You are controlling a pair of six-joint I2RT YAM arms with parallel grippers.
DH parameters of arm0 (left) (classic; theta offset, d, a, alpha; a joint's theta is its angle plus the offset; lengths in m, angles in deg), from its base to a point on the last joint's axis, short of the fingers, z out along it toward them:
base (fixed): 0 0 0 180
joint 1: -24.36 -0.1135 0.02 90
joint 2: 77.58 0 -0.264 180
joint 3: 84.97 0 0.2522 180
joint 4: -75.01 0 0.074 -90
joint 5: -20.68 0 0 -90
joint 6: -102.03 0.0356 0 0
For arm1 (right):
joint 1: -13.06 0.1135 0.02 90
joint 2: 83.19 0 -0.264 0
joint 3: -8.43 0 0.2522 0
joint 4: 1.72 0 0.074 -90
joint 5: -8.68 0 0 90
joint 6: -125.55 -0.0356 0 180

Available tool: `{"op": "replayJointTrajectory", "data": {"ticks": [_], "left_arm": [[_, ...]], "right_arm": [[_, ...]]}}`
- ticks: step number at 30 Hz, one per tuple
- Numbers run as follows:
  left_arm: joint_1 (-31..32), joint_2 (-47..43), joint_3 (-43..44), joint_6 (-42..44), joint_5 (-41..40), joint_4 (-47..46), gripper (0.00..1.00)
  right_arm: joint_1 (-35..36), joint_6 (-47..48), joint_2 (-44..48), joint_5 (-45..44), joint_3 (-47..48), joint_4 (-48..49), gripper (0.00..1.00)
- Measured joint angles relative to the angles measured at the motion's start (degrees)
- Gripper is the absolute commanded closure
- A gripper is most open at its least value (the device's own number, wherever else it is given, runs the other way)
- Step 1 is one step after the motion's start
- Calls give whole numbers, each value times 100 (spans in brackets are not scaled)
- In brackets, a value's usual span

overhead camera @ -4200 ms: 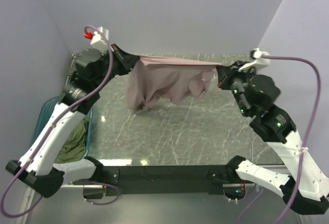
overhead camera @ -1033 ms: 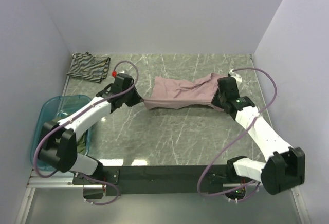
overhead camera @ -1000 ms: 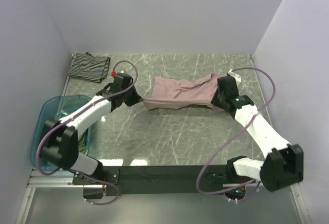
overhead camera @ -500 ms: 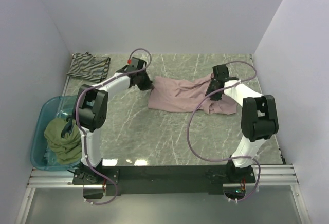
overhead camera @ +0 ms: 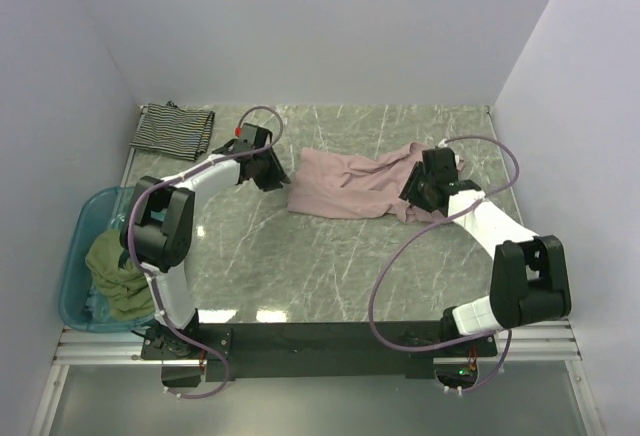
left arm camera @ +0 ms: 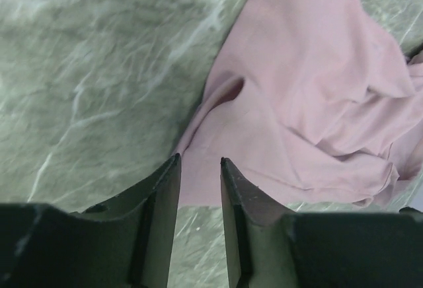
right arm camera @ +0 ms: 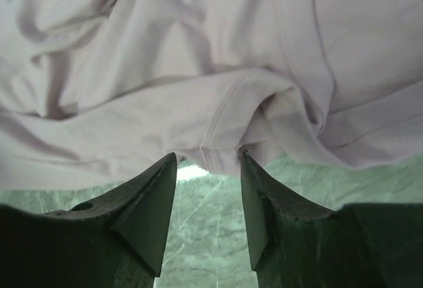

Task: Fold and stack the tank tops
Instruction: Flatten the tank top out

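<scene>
The left gripper (left arm camera: 199,166) stood with its fingers (left arm camera: 164,199) a narrow gap apart, clamped on nothing; the mauve-pink tank top (left arm camera: 297,103) lay crumpled on the marble table (left arm camera: 79,70) just ahead of the tips and off to their right, its near edge showing in the gap between them; the right gripper (right arm camera: 206,161) had its fingers (right arm camera: 149,209) spread wider, also holding nothing, with a folded hem of the same top right at the tips and bare table between them; the striped tank top (overhead camera: 172,131) lay well apart from the left fingers, on the side away from the pink one; the olive-green tank top (overhead camera: 115,274) sat in the blue tub (overhead camera: 80,221), far from both sets of fingers.
</scene>
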Motion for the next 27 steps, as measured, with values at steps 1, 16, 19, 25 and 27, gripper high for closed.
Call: {"op": "replayJointTrajectory", "data": {"ticks": [1,16,19,25,27], "left_arm": [[-4,-52,-76,0,-13,-22,66],[-9,398,-24,13,140,-225,69],[-9,466,-26,15,184,-243,69],[9,466,-26,17,251,-369,69],[28,466,-20,20,254,-398,69]], "right_arm": [[48,-28,85,2,-116,59,51],[142,-157,-385,31,-378,544,52],[142,-160,-457,31,-378,549,52],[142,-157,-562,31,-376,588,52],[142,-157,-599,33,-376,614,52]]}}
